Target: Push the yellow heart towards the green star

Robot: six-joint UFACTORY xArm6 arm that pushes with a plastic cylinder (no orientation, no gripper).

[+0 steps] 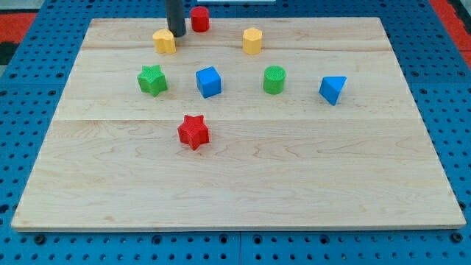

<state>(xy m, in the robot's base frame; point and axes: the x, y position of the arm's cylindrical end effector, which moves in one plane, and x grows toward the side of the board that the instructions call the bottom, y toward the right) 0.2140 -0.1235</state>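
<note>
We are looking through a single camera, set in front of the worktop (243,184) and raised above it, facing down and across it at a slant. The whole wooden board is fitting in the frame, its near edge lying wide along the view's bottom and its far edge narrowing toward the view's top. A blue pegboard (29,110) is showing around all sides. The rod (175,16) is entering from the view's top edge, cut off above.

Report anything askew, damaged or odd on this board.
Nothing stands out. All blocks sit flat and apart on the wooden board; my tip rests beside the yellow heart, above the green star.
</note>
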